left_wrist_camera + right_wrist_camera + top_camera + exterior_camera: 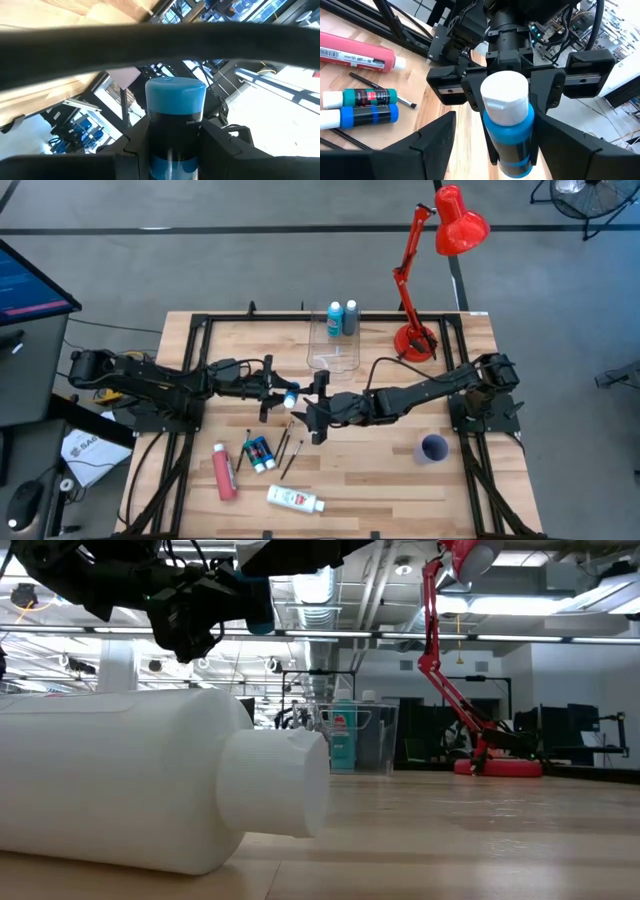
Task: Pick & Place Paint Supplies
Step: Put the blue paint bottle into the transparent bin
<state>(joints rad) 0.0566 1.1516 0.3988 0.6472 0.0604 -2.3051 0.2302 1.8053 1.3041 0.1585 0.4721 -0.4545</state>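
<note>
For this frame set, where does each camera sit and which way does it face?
High: above table, looking straight down; both arms, left gripper and right gripper tip to tip mid-table.
Low: table height, looking level across; white bottle up close, arms overhead.
Left wrist: on left arm, past its jaws shut on a blue bottle.
Right wrist: on right arm, past its open jaws, facing the left gripper.
Shared: both wrist views show the blue bottle; high and low show the lamp.

Left pincer (283, 392) clamping blue bottle (290, 395) beside right pincer (311, 408).
</note>
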